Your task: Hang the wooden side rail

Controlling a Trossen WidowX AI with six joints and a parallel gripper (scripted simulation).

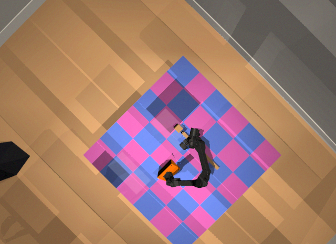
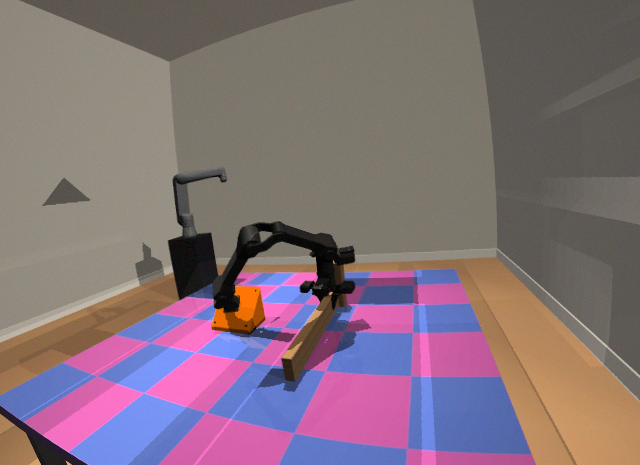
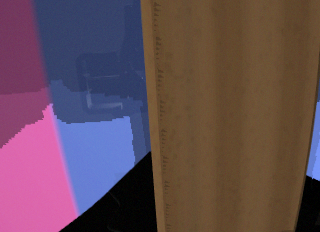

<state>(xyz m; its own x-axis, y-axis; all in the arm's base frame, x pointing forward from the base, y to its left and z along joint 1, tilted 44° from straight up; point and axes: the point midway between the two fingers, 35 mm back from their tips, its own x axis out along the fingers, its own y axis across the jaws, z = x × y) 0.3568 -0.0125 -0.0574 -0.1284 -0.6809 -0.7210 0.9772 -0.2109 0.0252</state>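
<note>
The wooden side rail (image 1: 213, 163) (image 2: 311, 332) (image 3: 230, 112) slants down from my gripper to its far end, which is low at the table; contact there is hard to tell. My gripper (image 1: 188, 140) (image 2: 329, 295) is shut on the rail close to its hook end, just beside the headboard post. The wooden post (image 1: 178, 127) (image 2: 339, 274) stands upright, partly hidden behind the arm in the exterior view. From above, the rail's end lies right at the post, with small dark parts between them. Whether the hooks sit on the pins cannot be made out. The wrist view shows the rail's broad face and some of the mat.
The orange block (image 1: 170, 169) (image 2: 242, 310) stands by the arm's base, left of the rail in the exterior view. The arm arches above the checkered mat (image 1: 133, 155) (image 2: 361, 413). A grey arm on a black pedestal (image 2: 193, 264) stands beyond the mat.
</note>
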